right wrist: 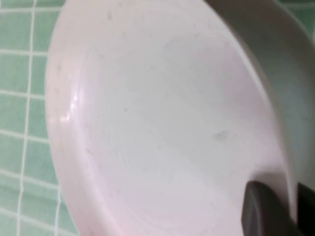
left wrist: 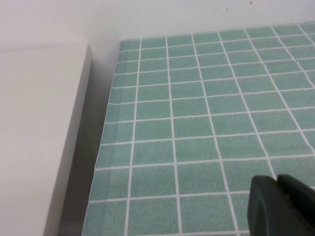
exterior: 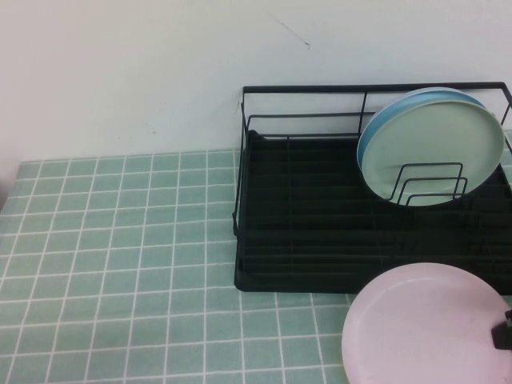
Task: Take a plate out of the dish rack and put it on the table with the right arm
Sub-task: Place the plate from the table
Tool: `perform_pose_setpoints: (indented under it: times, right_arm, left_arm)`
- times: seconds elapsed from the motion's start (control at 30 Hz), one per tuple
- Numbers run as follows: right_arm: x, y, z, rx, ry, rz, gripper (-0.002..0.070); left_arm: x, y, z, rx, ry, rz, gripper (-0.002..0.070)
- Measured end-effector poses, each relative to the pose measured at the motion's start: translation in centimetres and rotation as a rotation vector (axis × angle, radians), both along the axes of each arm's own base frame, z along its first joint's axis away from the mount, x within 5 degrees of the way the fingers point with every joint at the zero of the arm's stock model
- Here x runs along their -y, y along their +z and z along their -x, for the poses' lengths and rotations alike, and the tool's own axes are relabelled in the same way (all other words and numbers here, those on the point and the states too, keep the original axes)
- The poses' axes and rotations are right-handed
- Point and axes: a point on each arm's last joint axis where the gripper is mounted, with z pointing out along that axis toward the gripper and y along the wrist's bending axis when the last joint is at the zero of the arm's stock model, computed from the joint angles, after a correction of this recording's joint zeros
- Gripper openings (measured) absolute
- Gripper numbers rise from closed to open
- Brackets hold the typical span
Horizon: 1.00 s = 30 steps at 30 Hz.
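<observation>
The pale pink plate (exterior: 424,324) is out of the dish rack (exterior: 320,240), over the mint-tiled table (exterior: 120,264) at the front right, in front of the rack's front edge. My right gripper (exterior: 502,330) is shut on the plate's right rim. In the right wrist view the plate (right wrist: 157,128) fills the picture, with my right gripper (right wrist: 290,206) clamped across its rim, one finger on each side. My left gripper (left wrist: 278,189) is shut and empty, well above bare tiles near the table's left edge.
A pale green plate (exterior: 436,148) and a blue plate (exterior: 392,112) behind it stand in the rack's wire dividers at the back right. A white wall runs behind the table. A white panel (left wrist: 34,137) borders the table's left edge.
</observation>
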Motion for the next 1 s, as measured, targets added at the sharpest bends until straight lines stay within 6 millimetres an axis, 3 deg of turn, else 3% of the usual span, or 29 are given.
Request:
perform_pose_setpoints:
  times: [0.2,0.63,0.9,1.0]
  right_arm:
    - [-0.15,-0.93,-0.74,0.004,-0.008,0.022,0.0065]
    - [-0.04,-1.01,-0.72,0.012,0.03,0.047,0.0074]
    - [0.07,-1.08,-0.45,-0.013,0.058,0.067,0.0268]
    - [0.13,-0.85,-0.48,-0.033,0.063,0.075,0.0305]
  left_arm:
    - [0.0,0.0,0.0,0.0,0.0,0.0,-0.0003]
    - [0.0,0.0,0.0,0.0,0.0,0.0,-0.0003]
    - [0.0,0.0,0.0,0.0,0.0,0.0,-0.0003]
    - [0.0,0.0,0.0,0.0,0.0,0.0,-0.0003]
